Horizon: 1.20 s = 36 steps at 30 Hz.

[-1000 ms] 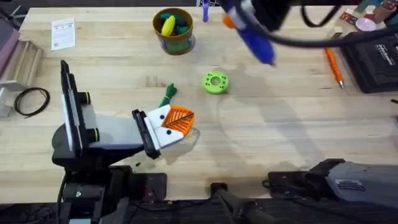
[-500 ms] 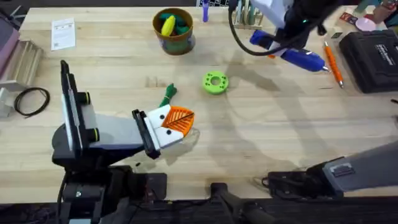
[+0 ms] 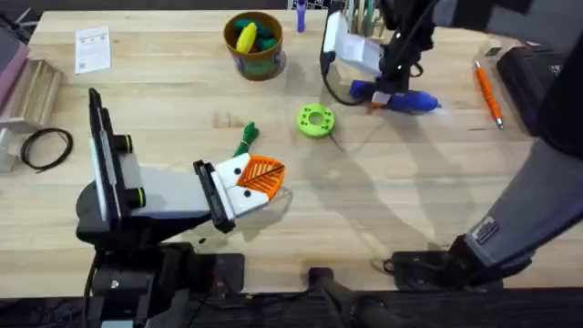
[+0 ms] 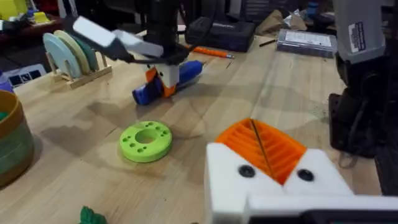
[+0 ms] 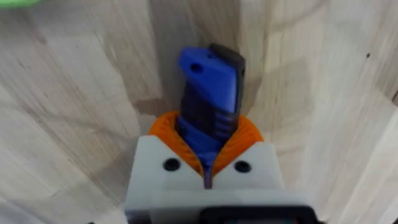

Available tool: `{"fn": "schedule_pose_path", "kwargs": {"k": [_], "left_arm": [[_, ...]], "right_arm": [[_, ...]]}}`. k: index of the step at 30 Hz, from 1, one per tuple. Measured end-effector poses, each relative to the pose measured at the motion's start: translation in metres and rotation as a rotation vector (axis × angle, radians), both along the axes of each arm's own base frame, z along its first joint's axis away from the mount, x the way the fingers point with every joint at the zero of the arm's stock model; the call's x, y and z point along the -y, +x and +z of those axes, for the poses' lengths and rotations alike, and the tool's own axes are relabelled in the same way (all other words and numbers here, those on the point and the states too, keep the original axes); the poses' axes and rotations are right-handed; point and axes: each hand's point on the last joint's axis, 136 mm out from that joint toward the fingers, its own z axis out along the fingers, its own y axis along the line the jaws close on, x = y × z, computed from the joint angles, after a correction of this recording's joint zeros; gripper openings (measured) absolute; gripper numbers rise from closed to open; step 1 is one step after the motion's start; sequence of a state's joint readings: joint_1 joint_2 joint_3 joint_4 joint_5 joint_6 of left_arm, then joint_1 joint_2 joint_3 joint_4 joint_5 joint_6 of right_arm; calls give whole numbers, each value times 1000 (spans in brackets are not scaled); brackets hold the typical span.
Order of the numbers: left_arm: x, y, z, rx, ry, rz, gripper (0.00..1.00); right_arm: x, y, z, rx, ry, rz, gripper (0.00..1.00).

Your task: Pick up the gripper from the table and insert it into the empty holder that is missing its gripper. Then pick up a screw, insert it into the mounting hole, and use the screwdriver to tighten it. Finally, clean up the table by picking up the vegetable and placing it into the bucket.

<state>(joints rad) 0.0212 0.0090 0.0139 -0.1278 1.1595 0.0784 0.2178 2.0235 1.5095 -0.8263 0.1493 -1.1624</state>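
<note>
over at the left of the overhead view, the left arm lies low on the table (image 3: 510, 173), its left gripper (image 3: 258, 176) pointing toward the middle with both orange ribbed pads pressed together and nothing between them; in the left wrist view the same left gripper (image 4: 266, 148) shows the pads meeting along a thin seam. the vegetable (image 3: 247, 138) lies on the wood just beyond that gripper's tip, near it but apart, and only its leafy end (image 4: 92, 216) peeks into the left wrist view. the bucket (image 3: 255, 44) stands at the far edge, above the vegetable, with yellow and green toys inside. a bright green disc (image 3: 316, 120) lies flat near the table's centre. right of it, the right arm reaches across to the far side, and the right gripper (image 3: 381, 98) is down at the table, pinching the screwdriver (image 3: 397, 97), which lies nearly flat on the wood with its blue body extending to the right. the right wrist view shows the screwdriver (image 5: 209, 94) wedged between the orange pads of the right gripper (image 5: 207, 163). a thin orange pen-like tool (image 3: 487, 92) lies farther right, well apart.
</note>
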Motion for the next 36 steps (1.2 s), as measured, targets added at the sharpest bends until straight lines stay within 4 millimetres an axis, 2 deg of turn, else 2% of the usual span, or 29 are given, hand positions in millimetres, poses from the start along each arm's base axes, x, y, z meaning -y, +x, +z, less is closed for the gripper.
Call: {"fn": "schedule_pose_path", "kwargs": {"k": [2, 3, 5, 9, 10, 16, 19, 21, 22, 25, 26, 31, 34, 36], "left_arm": [[0, 0, 0, 0, 0, 0, 8], [0, 0, 0, 0, 0, 0, 8], [0, 0, 0, 0, 0, 0, 8], [0, 0, 0, 0, 0, 0, 8], [0, 0, 0, 0, 0, 0, 8], [0, 0, 0, 0, 0, 0, 8], [0, 0, 0, 1, 0, 0, 17], [0, 0, 0, 4, 2, 0, 267], [0, 0, 0, 4, 2, 0, 449], [0, 0, 0, 3, 1, 0, 902], [0, 0, 0, 2, 1, 0, 964], [0, 0, 0, 1, 0, 0, 987], [-1, 1, 0, 3, 2, 8, 987], [-2, 3, 0, 6, 3, 21, 987]], "right_arm": [[-1, -1, -3, -7, -9, 13, 22], [-1, 0, -3, -5, -11, 14, 94], [0, -1, -2, -7, -19, 20, 330], [-1, 2, 0, 10, -14, -3, 908], [-1, 2, 1, 15, -12, -22, 969], [-7, -4, 8, 18, 45, -165, 992], [-23, -4, 32, 64, 121, -196, 991], [-31, -3, 59, 123, 171, -215, 991], [-35, -3, 73, 156, 198, -225, 991], [-41, -5, 121, 267, 283, -273, 991], [-43, -5, 137, 307, 319, -299, 991], [-50, -11, 206, 455, 533, -479, 991], [-51, -25, 230, 468, 631, -601, 991], [-49, -42, 239, 442, 671, -685, 991]]}}
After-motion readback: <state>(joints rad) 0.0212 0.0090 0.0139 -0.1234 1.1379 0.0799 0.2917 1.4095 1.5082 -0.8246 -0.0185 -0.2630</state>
